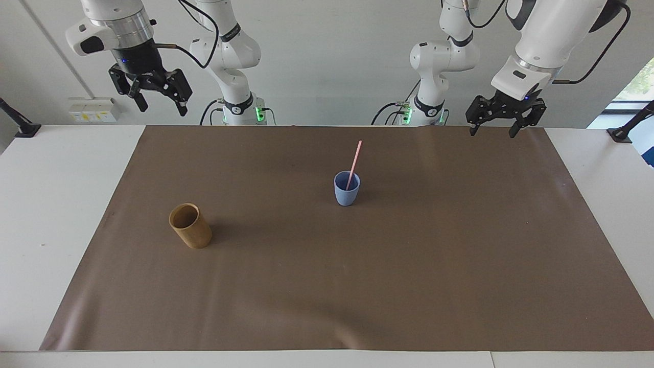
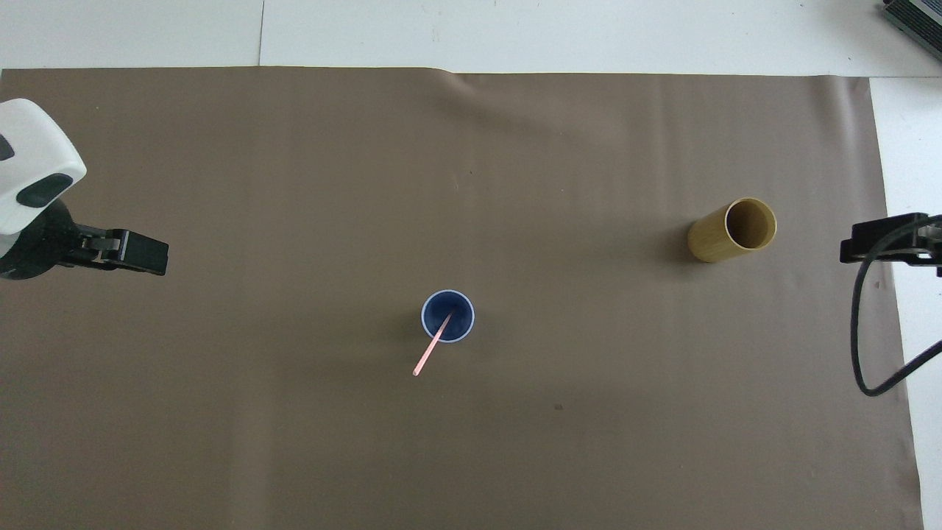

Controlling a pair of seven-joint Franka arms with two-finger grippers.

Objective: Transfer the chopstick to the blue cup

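Note:
The pale pink chopstick point(image 1: 354, 161) stands tilted in the light-blue cup point(image 1: 347, 192) in the middle of the brown mat; its top leans toward the robots. Both also show in the overhead view, the chopstick point(image 2: 430, 353) and the cup point(image 2: 447, 316). My right gripper point(image 1: 158, 106) is open and empty, raised high over the mat's edge at the right arm's end; it shows at the overhead view's edge point(image 2: 887, 243). My left gripper point(image 1: 491, 132) is open and empty, raised over the mat's side at the left arm's end, also seen from overhead point(image 2: 143, 254).
A tan-brown wooden cup point(image 1: 190, 226) stands empty on the mat point(image 1: 409, 266) toward the right arm's end, farther from the robots than the blue cup; it also shows from overhead point(image 2: 732, 230). The white table point(image 1: 51, 204) borders the mat.

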